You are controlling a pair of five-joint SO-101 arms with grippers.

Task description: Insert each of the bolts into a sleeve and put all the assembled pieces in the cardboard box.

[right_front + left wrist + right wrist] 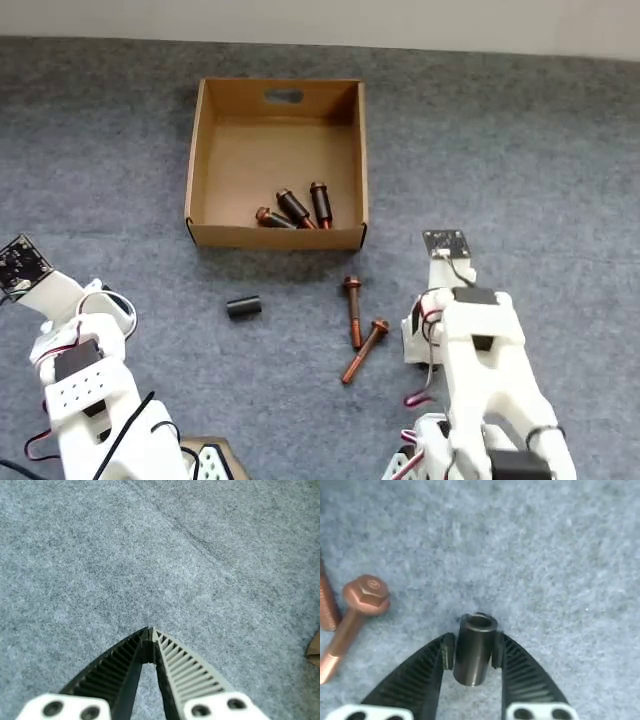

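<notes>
My right gripper [472, 641] clamps the sleeve [474, 655]; left gripper [150, 631] pinched together, empty. A bolt [350, 617] pushed in could twist it loose.

High view overhead; wrist views close, downward; right shares bolt [350, 622].

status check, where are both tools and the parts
Left tool shut, empty. Right tool shut on a sleeve, two loose bolts beside it. Three assembled pieces in cardboard box, spare sleeve outside. Nothing blocking.
</notes>
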